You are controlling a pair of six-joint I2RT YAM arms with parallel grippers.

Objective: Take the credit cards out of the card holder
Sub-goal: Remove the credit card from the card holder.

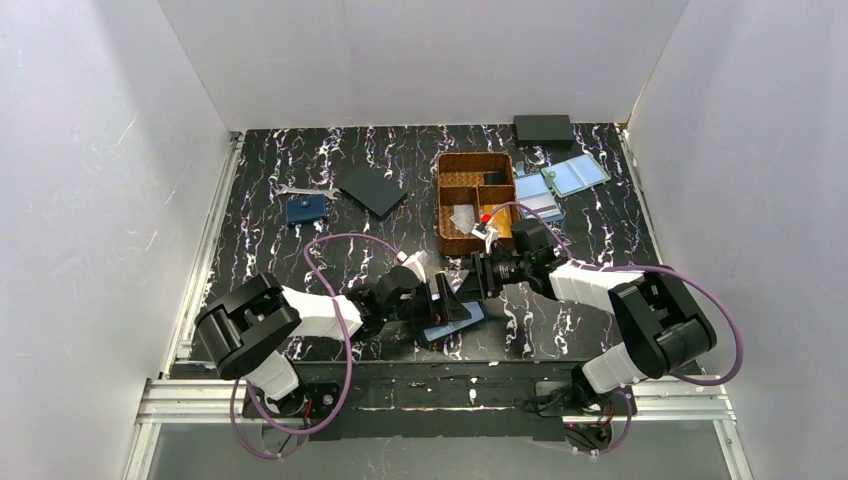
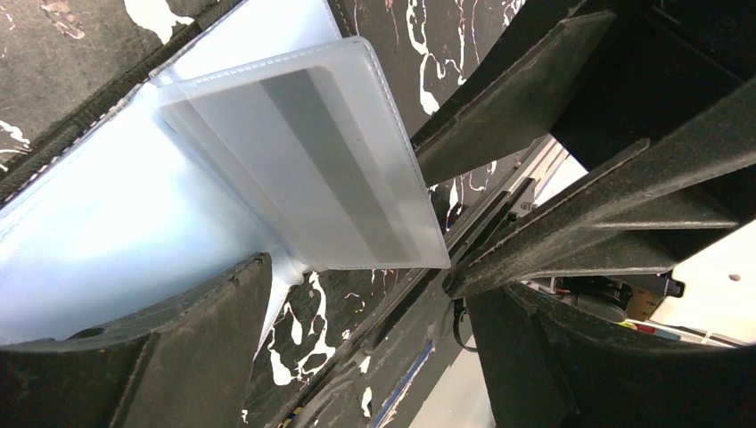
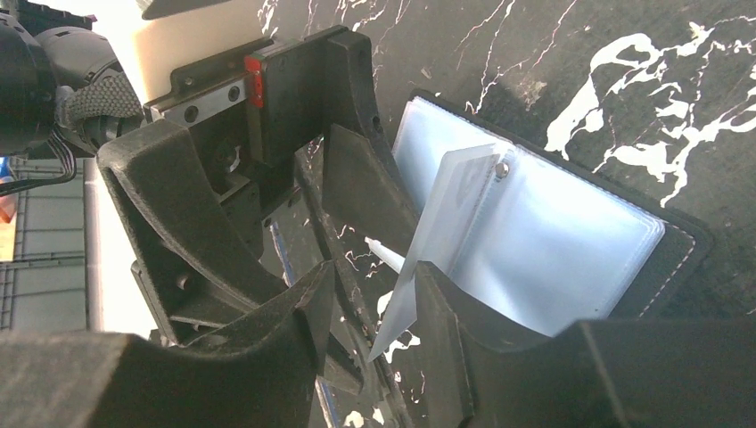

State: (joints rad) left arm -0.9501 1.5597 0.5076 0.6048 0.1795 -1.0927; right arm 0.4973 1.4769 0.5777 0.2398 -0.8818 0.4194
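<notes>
The card holder [image 1: 458, 322] lies open near the table's front edge, pale blue inside with a black rim [image 3: 686, 241]. A clear sleeve [image 2: 303, 160] stands up from it, holding a pale card with a grey stripe. My left gripper [image 2: 357, 276] is open; one of its fingers [image 2: 178, 348] hangs above the blue leaf, under the sleeve's lower edge. My right gripper [image 3: 379, 308] is open with a narrow gap. The sleeve's corner [image 3: 401, 308] sits in that gap against the right-hand finger [image 3: 464, 330]. Both grippers [image 1: 447, 300] [image 1: 480, 275] meet over the holder. An orange-gold card [image 1: 503, 224] lies in the basket.
A brown divided basket [image 1: 446, 205] with white scraps stands behind the grippers. Two pale blue holders [image 1: 575, 175] and a black box [image 1: 543, 128] are at the back right. A black square [image 1: 371, 188] and a navy wallet [image 1: 305, 208] lie at the left.
</notes>
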